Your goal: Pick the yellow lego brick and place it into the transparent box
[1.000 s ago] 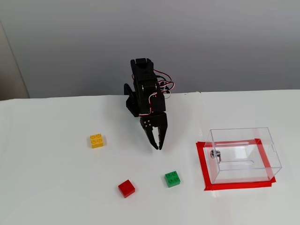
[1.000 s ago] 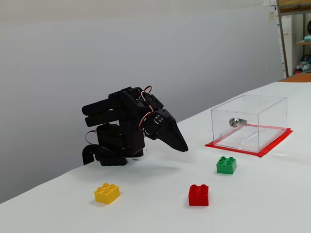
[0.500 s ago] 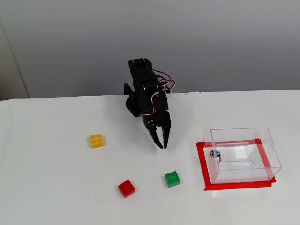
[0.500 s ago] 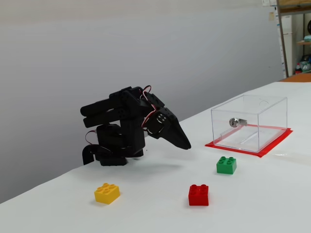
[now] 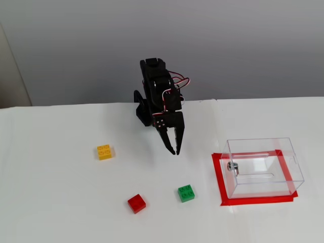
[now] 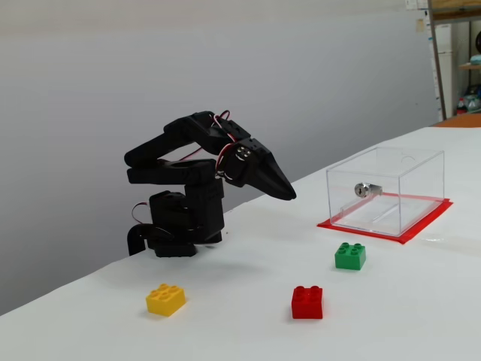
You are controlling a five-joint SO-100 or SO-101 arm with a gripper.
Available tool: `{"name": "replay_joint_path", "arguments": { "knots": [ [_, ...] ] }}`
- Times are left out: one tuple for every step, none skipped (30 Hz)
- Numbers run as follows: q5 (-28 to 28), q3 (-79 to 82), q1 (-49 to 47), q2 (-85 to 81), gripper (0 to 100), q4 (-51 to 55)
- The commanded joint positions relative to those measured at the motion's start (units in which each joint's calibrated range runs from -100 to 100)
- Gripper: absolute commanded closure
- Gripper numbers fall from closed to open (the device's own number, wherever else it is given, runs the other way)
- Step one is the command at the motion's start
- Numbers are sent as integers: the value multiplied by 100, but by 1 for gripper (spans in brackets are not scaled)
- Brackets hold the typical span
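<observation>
The yellow lego brick (image 5: 105, 152) lies on the white table, left of the arm; in the other fixed view it sits at the front left (image 6: 166, 298). The transparent box (image 5: 262, 167) stands empty on a red taped patch at the right, with a small metal fitting on its side (image 6: 385, 191). My black gripper (image 5: 175, 150) hangs above the table with its fingers together, holding nothing, between the yellow brick and the box (image 6: 288, 195).
A red brick (image 5: 136, 203) and a green brick (image 5: 186, 193) lie on the table in front of the arm; they also show in the other fixed view, red (image 6: 307, 301) and green (image 6: 350, 256). The arm's base (image 6: 176, 226) stands at the table's back edge.
</observation>
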Motion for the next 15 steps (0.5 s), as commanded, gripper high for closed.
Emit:
{"name": "replay_joint_path", "arguments": {
  "knots": [
    [-5,-930,267,946,98,25],
    [-5,-1120,370,1167,98,25],
    [-5,-1310,474,1354,98,25],
    [-5,-1500,607,1540,98,25],
    [-5,-1662,732,1710,98,25],
    [-5,-1807,873,1880,98,25],
    [-5,-1952,1013,2032,98,25],
    [-5,-2069,1147,2160,98,25],
    [-5,-2196,1280,2279,98,25],
    [-5,-2304,1413,2372,98,25],
    [-5,-2413,1553,2465,98,25],
    [-5,-2503,1694,2550,98,25],
    [-5,-2585,1849,2626,98,25],
    [-5,-2675,2012,2703,98,25],
    [-5,-2738,2182,2771,98,25]
  ]
}}
